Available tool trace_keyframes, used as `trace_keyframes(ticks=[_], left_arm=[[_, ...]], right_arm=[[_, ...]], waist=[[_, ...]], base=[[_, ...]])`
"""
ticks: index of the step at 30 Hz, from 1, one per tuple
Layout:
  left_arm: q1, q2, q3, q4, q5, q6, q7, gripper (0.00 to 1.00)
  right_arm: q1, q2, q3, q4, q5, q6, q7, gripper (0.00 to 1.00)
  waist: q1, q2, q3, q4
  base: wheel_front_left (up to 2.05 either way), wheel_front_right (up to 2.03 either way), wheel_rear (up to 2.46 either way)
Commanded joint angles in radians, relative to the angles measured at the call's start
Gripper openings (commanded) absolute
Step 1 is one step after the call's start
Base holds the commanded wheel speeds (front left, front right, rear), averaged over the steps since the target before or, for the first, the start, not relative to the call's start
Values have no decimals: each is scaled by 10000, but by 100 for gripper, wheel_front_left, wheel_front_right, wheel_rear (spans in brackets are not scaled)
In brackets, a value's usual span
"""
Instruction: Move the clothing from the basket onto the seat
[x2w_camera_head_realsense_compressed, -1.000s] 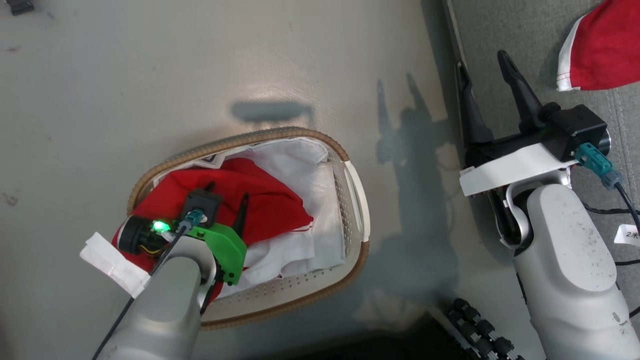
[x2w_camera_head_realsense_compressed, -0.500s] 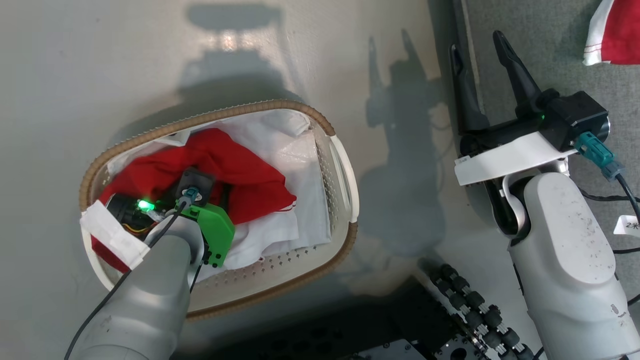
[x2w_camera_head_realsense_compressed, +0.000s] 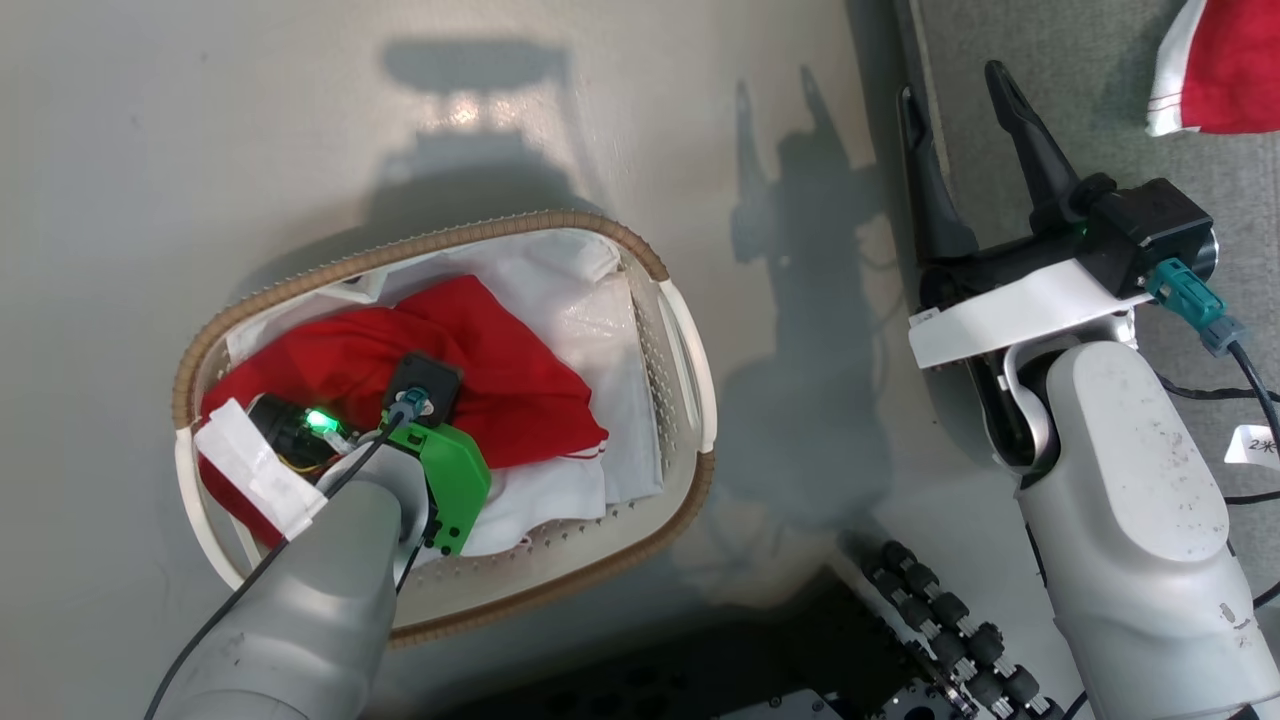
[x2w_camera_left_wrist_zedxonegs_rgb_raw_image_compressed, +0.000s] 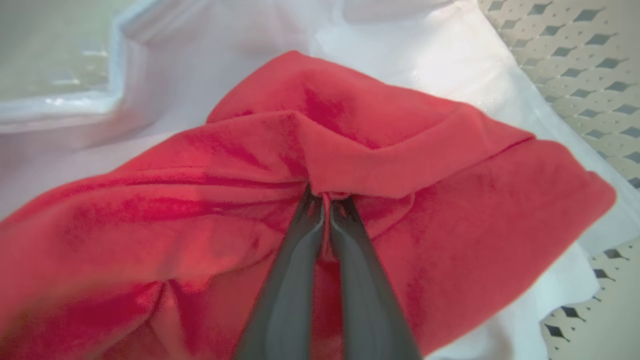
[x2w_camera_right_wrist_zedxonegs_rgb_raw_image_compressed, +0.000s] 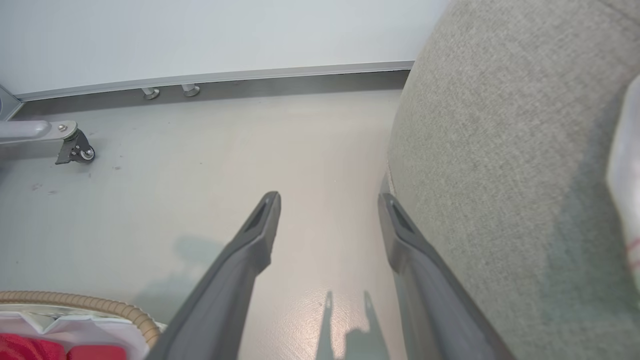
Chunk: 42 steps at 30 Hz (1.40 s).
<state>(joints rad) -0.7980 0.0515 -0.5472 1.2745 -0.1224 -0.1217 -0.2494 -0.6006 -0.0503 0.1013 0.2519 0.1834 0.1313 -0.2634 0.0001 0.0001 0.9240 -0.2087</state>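
Left gripper (x2w_camera_left_wrist_zedxonegs_rgb_raw_image_compressed: 325, 200) tighter; clothing (x2w_camera_head_realsense_compressed: 500, 370) inside basket (x2w_camera_head_realsense_compressed: 691, 345)

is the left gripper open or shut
Shut: the left gripper pinches a fold of the red clothing between its fingers, inside the basket.

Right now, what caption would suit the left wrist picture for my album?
Left pincer shut on a fold of the red clothing inside the white-lined basket.

Right gripper (x2w_camera_right_wrist_zedxonegs_rgb_raw_image_compressed: 328, 200) jaws apart over floor (x2w_camera_right_wrist_zedxonegs_rgb_raw_image_compressed: 200, 150); seat (x2w_camera_right_wrist_zedxonegs_rgb_raw_image_compressed: 500, 150) right; basket (x2w_camera_right_wrist_zedxonegs_rgb_raw_image_compressed: 100, 303) rim lower left
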Motion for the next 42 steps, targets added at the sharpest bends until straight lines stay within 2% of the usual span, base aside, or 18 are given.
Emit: trace_keyframes(ticks=[1, 5, 8, 12, 26, 42], left_arm=[[191, 8, -11, -39, -133, -29, -86, 0], [567, 3, -167, -518, -480, -77, -167, 0], [1024, -3, -63, -1485, -1152, -84, -167, 0], [1754, 12, -110, -2596, -1532, -92, -161, 0], [3895, 4, -247, -5120, -2171, -100, -165, 0], [5727, 5, 1094, -7768, -1884, -104, -166, 0]], right_arm=[[97, -24, -8, 84, 2, -10, -18, 100], [328, -27, -3, 290, 47, -12, -20, 100], [526, -25, 41, 476, 75, -10, -18, 100], [881, -24, -40, 715, 212, -12, -18, 100], [1986, -103, 160, 1283, 175, -12, -20, 100], [3617, -123, 453, 1642, 176, -12, -20, 100]], waist=[[-1, -1, -430, 69], [-1, -1, -1093, 136], [-1, -1, -1677, 220], [-1, -1, -2469, 454], [-1, -1, -5023, 1137], [-1, -1, -7406, 1599]], base=[[0, 0, 0], [0, 0, 0], [0, 0, 0], [0, 0, 0], [0, 0, 0], [0, 0, 0]])
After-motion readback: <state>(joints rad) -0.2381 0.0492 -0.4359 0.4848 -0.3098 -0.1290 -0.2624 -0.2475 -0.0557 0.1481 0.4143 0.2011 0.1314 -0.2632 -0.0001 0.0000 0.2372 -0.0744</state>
